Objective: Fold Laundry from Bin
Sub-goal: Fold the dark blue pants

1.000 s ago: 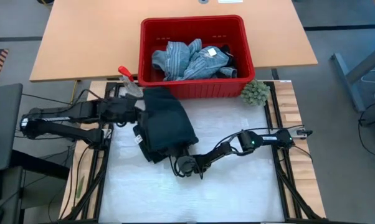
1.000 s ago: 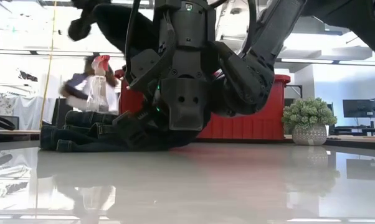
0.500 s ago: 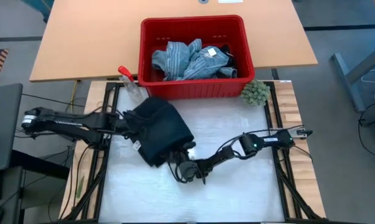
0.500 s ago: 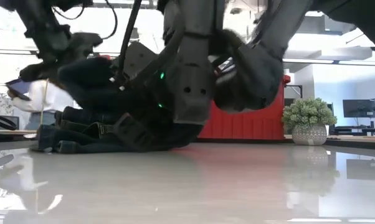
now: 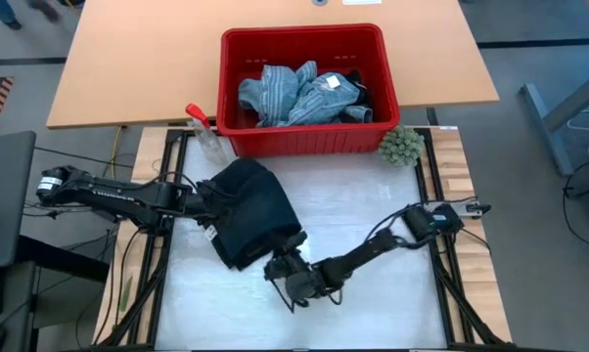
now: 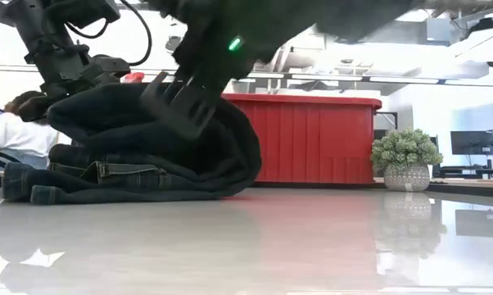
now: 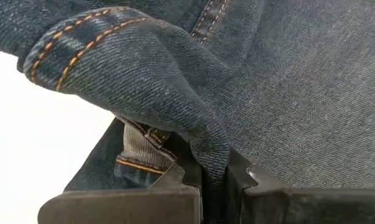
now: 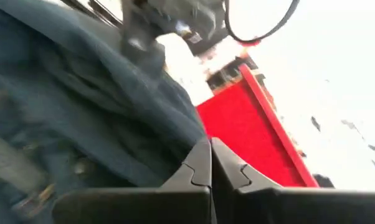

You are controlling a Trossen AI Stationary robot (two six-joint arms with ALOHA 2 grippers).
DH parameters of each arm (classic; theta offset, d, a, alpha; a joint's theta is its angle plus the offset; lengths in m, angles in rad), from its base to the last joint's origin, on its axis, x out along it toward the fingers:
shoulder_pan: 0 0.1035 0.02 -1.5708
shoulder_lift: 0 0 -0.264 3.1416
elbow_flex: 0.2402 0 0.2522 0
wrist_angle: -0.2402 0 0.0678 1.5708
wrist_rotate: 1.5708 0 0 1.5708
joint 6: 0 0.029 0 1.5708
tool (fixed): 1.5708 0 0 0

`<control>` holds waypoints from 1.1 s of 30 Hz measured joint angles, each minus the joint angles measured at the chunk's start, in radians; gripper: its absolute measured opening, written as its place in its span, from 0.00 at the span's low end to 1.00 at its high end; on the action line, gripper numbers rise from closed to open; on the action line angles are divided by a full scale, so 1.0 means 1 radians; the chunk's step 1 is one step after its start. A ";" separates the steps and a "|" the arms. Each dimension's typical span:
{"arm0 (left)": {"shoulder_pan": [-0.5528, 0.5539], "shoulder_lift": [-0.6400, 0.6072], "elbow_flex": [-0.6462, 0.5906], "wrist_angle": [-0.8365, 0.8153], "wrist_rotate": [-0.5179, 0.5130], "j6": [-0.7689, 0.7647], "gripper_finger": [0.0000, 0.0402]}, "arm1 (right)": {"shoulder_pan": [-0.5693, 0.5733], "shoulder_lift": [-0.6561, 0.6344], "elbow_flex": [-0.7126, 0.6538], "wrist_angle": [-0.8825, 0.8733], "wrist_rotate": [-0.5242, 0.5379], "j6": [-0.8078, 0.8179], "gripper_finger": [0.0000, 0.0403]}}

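Observation:
Dark navy jeans (image 5: 253, 210) lie folded on the white table top, left of centre; the low view (image 6: 148, 156) shows an upper layer humped over flat lower layers. My left gripper (image 5: 209, 202) is at their left edge, shut on the denim. My right gripper (image 5: 287, 274) is shut, just off the jeans' near right corner; its wrist view shows nothing between the fingertips (image 8: 210, 158). The red bin (image 5: 373, 44) stands at the far edge, with striped and light blue garments (image 5: 299, 90) inside. My left gripper pinches a fold of the dark denim (image 7: 207, 158) between its two fingers, beside an orange-stitched hem (image 7: 81, 50). It points steeply down from the table's left side. The held layer is raised and humped over the lower layers, which rest on the table.
A clear spray bottle with a red trigger (image 5: 203, 127) lies by the bin's near left corner. A small green potted plant (image 5: 400, 145) sits at its near right corner. Black frame rails (image 5: 441, 244) run along both sides. White table top (image 5: 373, 205) lies right of the jeans.
My left gripper has gone toward the near edge and down, lowering the held denim over the rest, so the pile is shorter. My right gripper has drawn back from the jeans toward the near edge.

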 joint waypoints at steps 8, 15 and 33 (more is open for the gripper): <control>-0.013 0.000 0.000 -0.004 0.051 0.139 0.00 | -0.068 -0.339 -0.179 -0.492 -0.845 0.759 0.05; -0.033 0.000 0.000 -0.040 0.083 0.181 0.00 | -0.148 -0.462 -0.418 -0.013 -0.745 0.649 0.05; -0.042 0.001 0.000 -0.036 0.157 0.242 0.02 | -0.323 -0.059 -0.317 0.317 -0.912 0.796 0.05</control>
